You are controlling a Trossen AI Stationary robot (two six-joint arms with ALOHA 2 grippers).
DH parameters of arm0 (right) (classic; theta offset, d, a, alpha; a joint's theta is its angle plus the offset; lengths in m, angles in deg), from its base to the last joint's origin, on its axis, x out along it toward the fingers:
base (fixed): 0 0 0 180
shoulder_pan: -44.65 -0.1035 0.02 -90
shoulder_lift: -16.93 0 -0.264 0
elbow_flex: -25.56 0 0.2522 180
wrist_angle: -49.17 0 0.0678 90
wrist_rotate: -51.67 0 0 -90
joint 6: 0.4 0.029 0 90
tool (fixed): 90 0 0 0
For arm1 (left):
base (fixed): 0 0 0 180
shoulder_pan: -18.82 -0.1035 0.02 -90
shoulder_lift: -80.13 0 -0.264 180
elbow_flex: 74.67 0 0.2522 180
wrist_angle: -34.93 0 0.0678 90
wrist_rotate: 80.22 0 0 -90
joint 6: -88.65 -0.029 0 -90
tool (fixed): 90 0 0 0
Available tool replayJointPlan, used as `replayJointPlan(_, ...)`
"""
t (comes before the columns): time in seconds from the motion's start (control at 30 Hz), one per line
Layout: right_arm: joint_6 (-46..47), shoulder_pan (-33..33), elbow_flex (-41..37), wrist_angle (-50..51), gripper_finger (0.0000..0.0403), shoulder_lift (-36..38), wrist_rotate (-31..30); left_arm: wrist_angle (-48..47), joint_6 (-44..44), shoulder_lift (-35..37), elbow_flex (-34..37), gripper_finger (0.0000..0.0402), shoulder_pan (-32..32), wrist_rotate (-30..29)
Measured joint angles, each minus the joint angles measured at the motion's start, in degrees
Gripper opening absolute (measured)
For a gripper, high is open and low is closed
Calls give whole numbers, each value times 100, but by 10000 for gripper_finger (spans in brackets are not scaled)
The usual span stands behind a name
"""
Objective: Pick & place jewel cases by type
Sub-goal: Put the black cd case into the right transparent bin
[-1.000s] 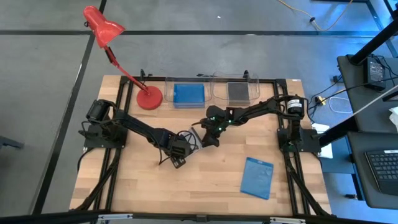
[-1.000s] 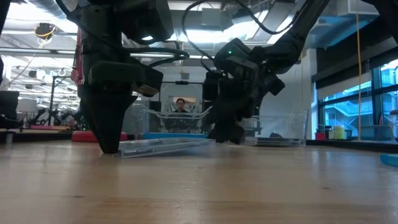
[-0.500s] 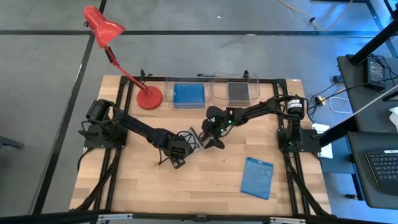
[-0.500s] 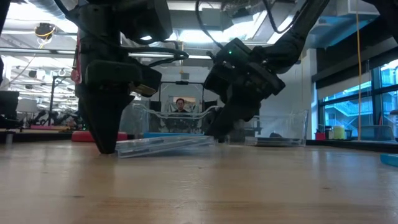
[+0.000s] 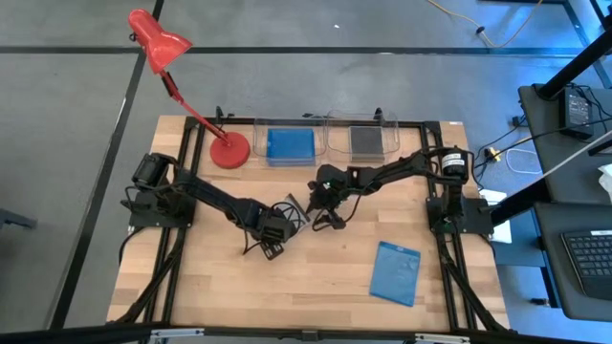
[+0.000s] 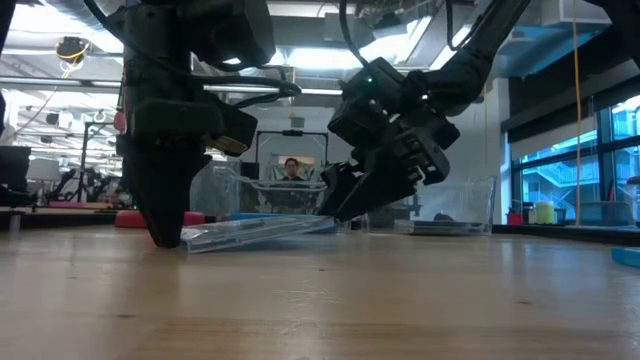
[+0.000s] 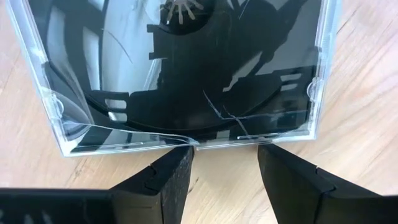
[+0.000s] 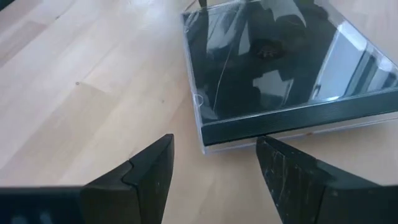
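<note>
Meanwhile, from above, the right gripper (image 5: 328, 212) is close to the clear jewel case (image 5: 295, 212) mid-table, beside the left gripper (image 5: 274, 234). At table level, the case is resting tilted, one edge raised. Both wrist views show jaws spread, gripping nothing, so the pick is still pending.

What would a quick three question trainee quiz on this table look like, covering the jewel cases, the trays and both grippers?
1. True or false: the clear jewel case between the two arms lies flat on the table.
2. Which case lies loose near the right arm's side? A) a blue jewel case B) a red one C) a green one
3. What sits in each clear tray at the back?

Key
1. False. In the low view its end toward the right gripper is raised; the left gripper stands at the low end. Both grippers are open.
2. A, the blue jewel case.
3. The left tray holds a blue case, the right tray a dark one.
</note>
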Motion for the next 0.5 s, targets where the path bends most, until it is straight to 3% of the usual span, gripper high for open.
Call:
replayJointPlan(0.23, 22, -151, 4, 145, 234, 204, -96, -55, -66, -2, 2, 184, 119, -36)
replayJointPlan(0.5, -914, -298, 37, -21, 234, 621, -518, -55, -23, -2, 2, 184, 146, -124)
